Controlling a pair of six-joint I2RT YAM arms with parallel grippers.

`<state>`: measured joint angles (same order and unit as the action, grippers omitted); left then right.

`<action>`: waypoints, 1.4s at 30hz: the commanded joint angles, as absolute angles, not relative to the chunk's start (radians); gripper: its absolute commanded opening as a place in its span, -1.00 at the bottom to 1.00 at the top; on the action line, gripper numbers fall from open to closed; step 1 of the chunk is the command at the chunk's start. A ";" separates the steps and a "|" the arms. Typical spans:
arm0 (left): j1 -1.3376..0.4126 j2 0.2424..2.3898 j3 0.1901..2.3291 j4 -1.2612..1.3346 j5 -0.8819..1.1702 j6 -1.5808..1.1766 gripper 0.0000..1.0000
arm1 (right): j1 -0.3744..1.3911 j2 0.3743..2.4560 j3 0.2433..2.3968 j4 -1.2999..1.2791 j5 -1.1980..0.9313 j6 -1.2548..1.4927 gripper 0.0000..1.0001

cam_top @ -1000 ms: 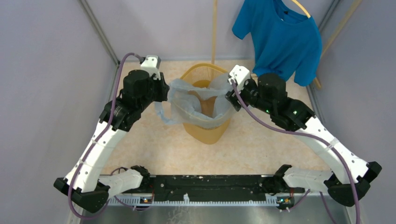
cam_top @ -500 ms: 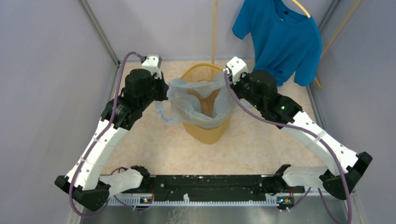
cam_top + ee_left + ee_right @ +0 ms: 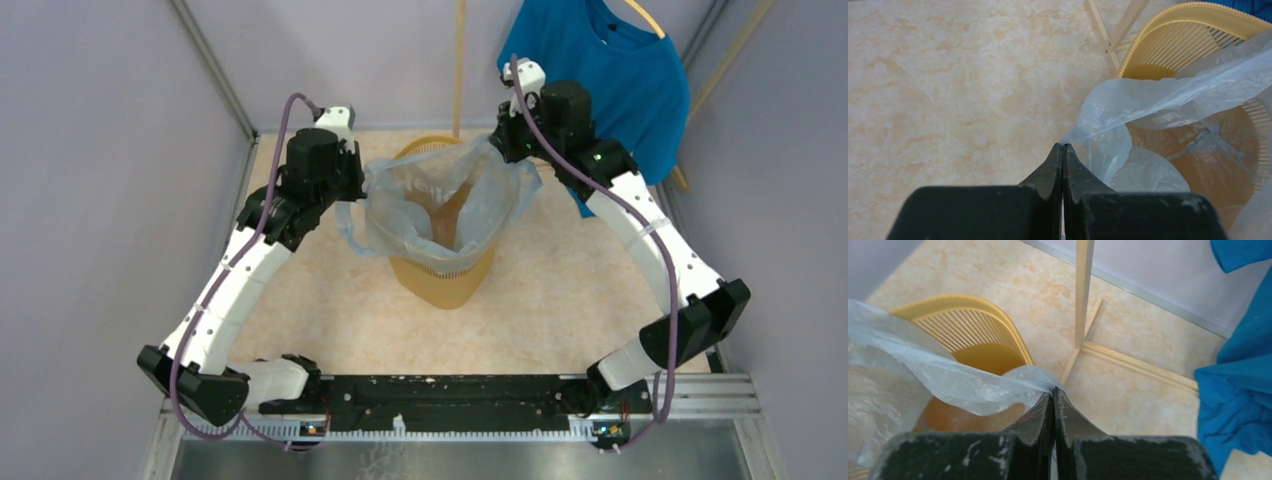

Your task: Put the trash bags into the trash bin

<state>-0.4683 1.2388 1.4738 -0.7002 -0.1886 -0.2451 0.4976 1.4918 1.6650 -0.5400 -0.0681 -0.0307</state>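
The bin [image 3: 440, 275] stands mid-counter toward the back, with bare counter [image 3: 560, 310] in front of it down to the black rail [image 3: 450, 390] and on both sides. Grey walls [image 3: 110, 200] close in left and right. Just behind the bin is the foot of a wooden rack [image 3: 1083, 295]. A blue T-shirt [image 3: 620, 80] hangs at the back right, and in the top view the right wrist overlaps it.

The bag [image 3: 440, 195] is thin, crinkled, pale blue film, see-through enough for the yellow bin to show through. Its mouth is stretched wide above the bin's rim and wider than it, while its body sags down inside. Film covers the near rim. The far rim is bare and its slats are visible. A loop of film hangs outside the bin on the left.

Both arms rise from the rail with elbows bowed outward and wrists turned in toward the bin. The left fingers [image 3: 1062, 149] are clenched on the bag's left edge, a pinch of film caught at their tips. The right fingers [image 3: 1054, 392] are clenched on its right back corner, farther back than the left, over the counter just beside the rim.
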 commanded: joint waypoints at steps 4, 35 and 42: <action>-0.392 1.251 1.462 -0.612 -0.100 -0.266 -1.00 | 0.435 1.587 1.790 -0.539 -0.277 0.100 -1.00; -0.229 1.358 1.288 -0.445 0.174 -0.345 -0.92 | 0.340 1.694 1.708 -0.299 -0.425 0.321 -0.90; -0.227 1.349 1.276 -0.459 0.213 -0.377 -0.92 | 0.337 1.689 1.652 -0.272 -0.380 0.339 -0.91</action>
<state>-0.2386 1.3769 1.2812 -0.4702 0.1913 -0.3553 0.3466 1.7267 1.6817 -0.3187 -0.4072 0.3256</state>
